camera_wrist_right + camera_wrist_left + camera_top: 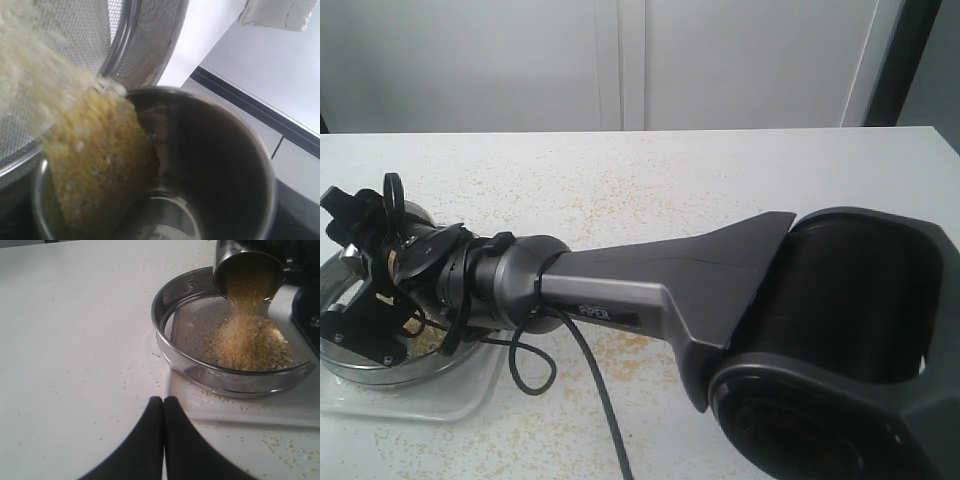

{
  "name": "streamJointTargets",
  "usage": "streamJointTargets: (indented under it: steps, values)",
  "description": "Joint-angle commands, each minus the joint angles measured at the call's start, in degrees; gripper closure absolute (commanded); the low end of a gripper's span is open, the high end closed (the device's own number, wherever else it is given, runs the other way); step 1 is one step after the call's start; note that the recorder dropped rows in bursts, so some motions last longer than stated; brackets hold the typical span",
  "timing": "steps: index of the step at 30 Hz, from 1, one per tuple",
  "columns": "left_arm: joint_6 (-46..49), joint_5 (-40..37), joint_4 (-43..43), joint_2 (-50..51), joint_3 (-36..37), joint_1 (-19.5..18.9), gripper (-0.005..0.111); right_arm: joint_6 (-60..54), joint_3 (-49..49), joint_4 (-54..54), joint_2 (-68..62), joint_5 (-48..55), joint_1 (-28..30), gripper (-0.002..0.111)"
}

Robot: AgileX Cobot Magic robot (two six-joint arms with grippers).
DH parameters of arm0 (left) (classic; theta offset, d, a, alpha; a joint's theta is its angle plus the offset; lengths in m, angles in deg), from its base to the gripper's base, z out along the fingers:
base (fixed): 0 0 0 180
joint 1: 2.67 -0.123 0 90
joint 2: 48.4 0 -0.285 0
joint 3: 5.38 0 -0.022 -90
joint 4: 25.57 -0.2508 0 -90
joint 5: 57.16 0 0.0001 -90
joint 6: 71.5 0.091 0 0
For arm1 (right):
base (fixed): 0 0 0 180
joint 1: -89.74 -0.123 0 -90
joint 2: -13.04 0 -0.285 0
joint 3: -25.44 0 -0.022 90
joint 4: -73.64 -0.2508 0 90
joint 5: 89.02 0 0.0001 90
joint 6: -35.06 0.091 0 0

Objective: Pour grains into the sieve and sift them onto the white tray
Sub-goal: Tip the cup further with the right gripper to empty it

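White speckled table (720, 170), pale wall behind. In the exterior view the right arm (650, 290) hides most of the sieve (161, 335). The left wrist view shows it on the white tray (300, 407), with grains (250, 342) streaming in from the tilted steel cup (226, 262) clasped by the right gripper (365, 262). The left gripper (163, 402) has its 2 fingers pressed together, holding nothing.

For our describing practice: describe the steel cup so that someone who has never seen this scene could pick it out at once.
On the white table sits a white tray carrying a wide, shallow sieve. Tilted above the sieve's mesh is the steel cup, spilling yellowish grains onto a heap. Unlike the sieve, it is narrow, deep and solid-walled.
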Motion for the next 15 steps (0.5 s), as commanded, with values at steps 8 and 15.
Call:
streamJointTargets:
  steps: [8, 15]
  values:
    - [-0.1, 0.2, 0.2, -0.2, 0.2, 0.3, 0.106, -6.6, 0.4, 0.6, 1.2, 4.2, -0.2, 0.108]
    - [-0.1, 0.2, 0.2, -0.2, 0.2, 0.3, 0.106, -12.3, 0.4, 0.6, 1.2, 5.2, -0.2, 0.108]
